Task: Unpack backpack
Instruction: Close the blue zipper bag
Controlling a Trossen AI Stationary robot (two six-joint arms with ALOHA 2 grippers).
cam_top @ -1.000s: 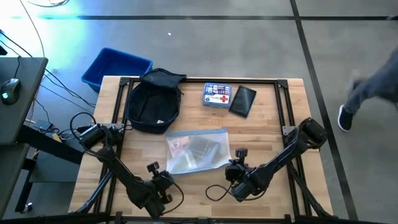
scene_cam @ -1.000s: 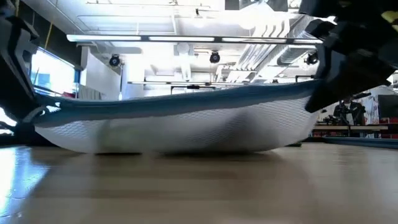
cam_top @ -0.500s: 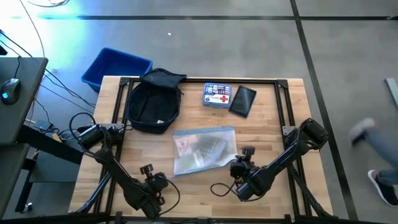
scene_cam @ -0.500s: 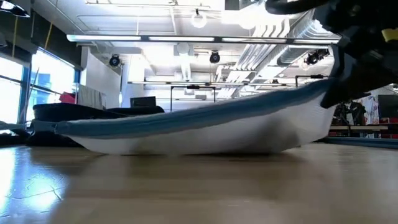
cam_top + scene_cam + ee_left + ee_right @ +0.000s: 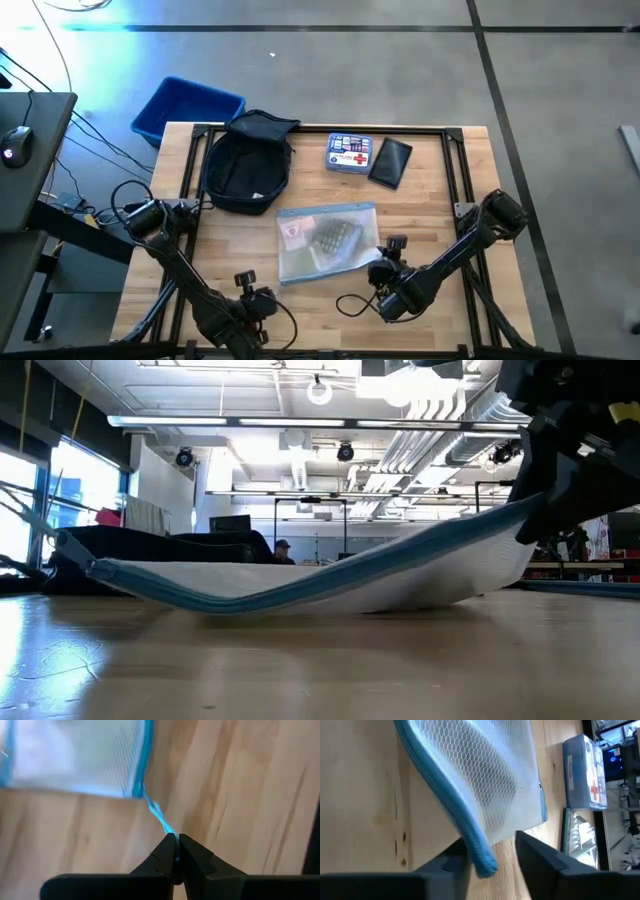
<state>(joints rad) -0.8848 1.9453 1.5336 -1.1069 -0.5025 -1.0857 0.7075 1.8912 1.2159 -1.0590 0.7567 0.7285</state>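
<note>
The backpack [image 5: 245, 162] sits just behind the clear mesh pouch [image 5: 328, 241]. The left gripper [image 5: 175, 851], near the pouch's front corner, is pinched tight on the pouch's blue zipper cord [image 5: 159, 815]. The right gripper [image 5: 490, 852] straddles the opposite end, its jaws parted around the blue edge.

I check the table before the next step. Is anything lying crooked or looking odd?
Yes. The clear mesh pouch does not lie flat: its corner at the right hand is raised off the table while the rest sags. The right hand's fingers stand apart around its blue edge.
</note>
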